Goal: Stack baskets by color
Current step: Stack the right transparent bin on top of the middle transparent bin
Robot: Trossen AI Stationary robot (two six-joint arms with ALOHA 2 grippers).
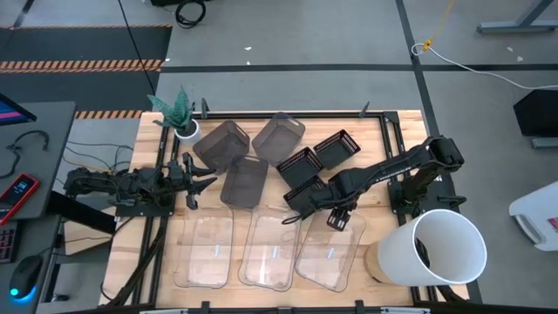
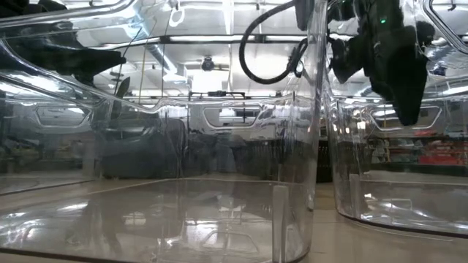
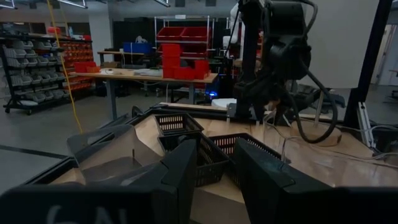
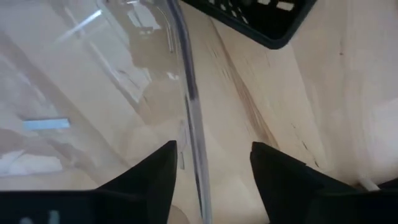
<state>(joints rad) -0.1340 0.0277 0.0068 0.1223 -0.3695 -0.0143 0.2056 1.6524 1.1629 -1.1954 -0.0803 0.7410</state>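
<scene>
Three clear baskets stand in a row along the near edge. Behind them rest three smoky grey baskets and three black slatted baskets, all apart. My right gripper points down, open, over the far rim of the right clear basket. One finger stands inside the wall and one outside, the rim between them; no touch shows. My left gripper waits level at the table's left, open, with nothing between its fingers.
A big white cylinder stands upright at the near right corner, next to the right clear basket. A small white plant pot stands at the far left. A black basket's corner sits just beyond my right gripper.
</scene>
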